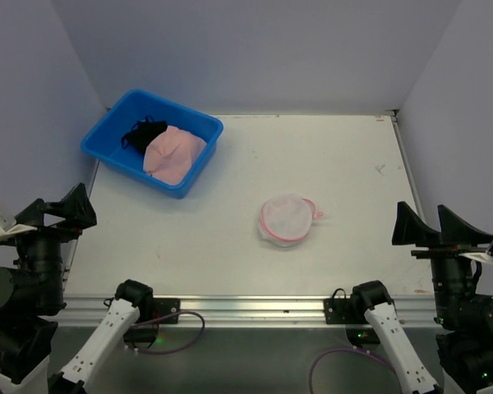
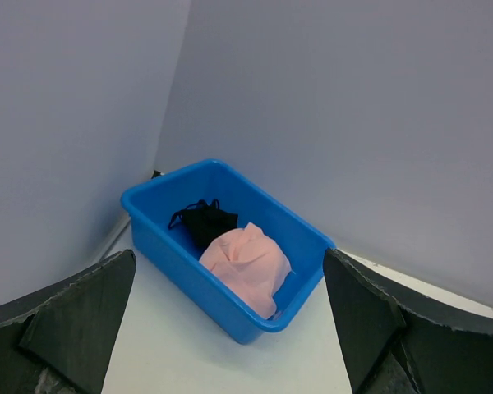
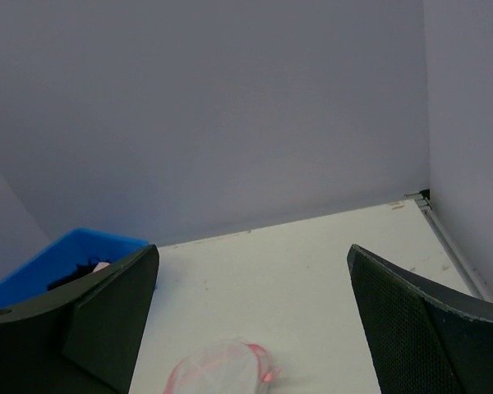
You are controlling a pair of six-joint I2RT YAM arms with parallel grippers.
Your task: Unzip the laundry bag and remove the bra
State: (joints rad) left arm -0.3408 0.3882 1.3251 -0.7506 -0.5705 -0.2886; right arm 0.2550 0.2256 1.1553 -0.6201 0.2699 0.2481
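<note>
1. The left gripper (image 1: 54,210) hangs off the near-left corner of the worktop (image 1: 353,164). Its jaws are spread wide with nothing between them.
2. The right gripper (image 1: 435,230) sits by the near-right corner. It is also gaping wide and holds nothing.
3. The laundry bag (image 1: 288,219) lies flat on the worktop, a little right of centre and closer to the near edge than the far one. It is well apart from both grippers and nearer the right one.
4. From above, the bag is a round white mesh dome with a pink rim. A small pink tab sticks out on its right side. It looks closed, though I cannot make out the zip clearly.
5. I cannot pick out the bra. The mesh shows only a pale fill, and I cannot tell what it is.
6. On my right wrist view the bag shows at the bottom edge, low between the two fingers and partly cut off.
7. A blue tub (image 1: 134,172) stands at the far-left corner, turned at an angle to the worktop edges.
8. Inside the tub, a black garment (image 1: 141,134) lies toward the far-left end. A pink garment (image 1: 174,154) lies beside it, touching it and filling the near-right end.
9. My left wrist view looks straight at the tub, which sits well beyond the fingers.
</note>
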